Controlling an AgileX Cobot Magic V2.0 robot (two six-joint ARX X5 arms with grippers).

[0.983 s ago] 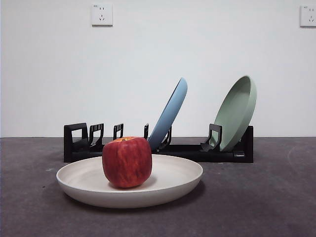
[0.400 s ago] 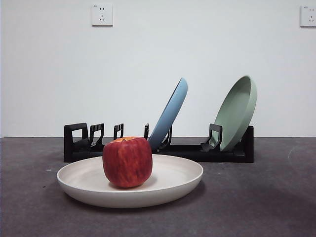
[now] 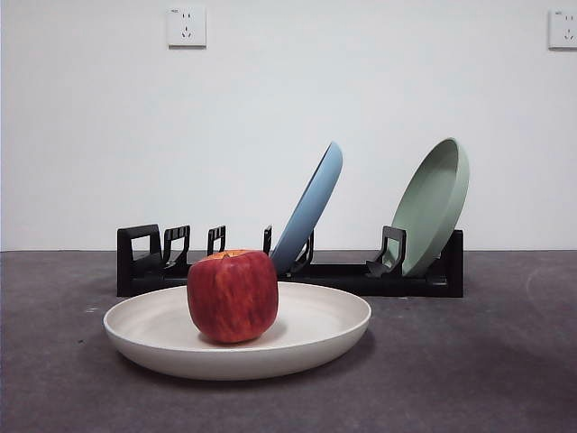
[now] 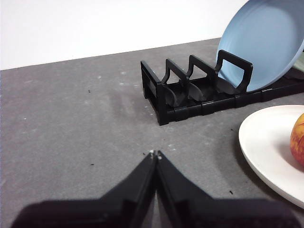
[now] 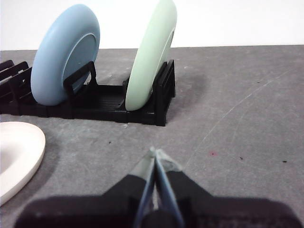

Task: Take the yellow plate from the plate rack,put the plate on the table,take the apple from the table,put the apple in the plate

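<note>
1. Apple (image 3: 233, 297) sits upright in the yellow plate (image 3: 315, 338), a bit off the middle, stem hollow up. Nothing holds it.
2. Plate lies flat on the worktop (image 3: 487, 379), just in front of the plate rack (image 3: 361, 275), w/ a small gap between them.
3. Rack runs long-ways across the back. Light blue plate (image 3: 311, 207) and pale green plate (image 3: 435, 206) stand in it, both leaning. Slots at the loop end have no plate.
4. Left tool (image 4: 155, 154): two black jaws pressed tip to tip, holding nothing. It is low over bare worktop, near the loop end of the rack. Plate rim and a bit of the apple show at the side of its view, so it's close by but not touching.
5. Right tool (image 5: 156, 153): jaws closed too, holding nothing. It faces the green-plate end of the rack; only the plate's edge shows at the far side of its view.
6. Left arm looks nearer the apple than the right arm.
7. My guess: job looks done, since plate is down and apple is in it. No grab left to do, so arms only need to keep clear of the plate.
</note>
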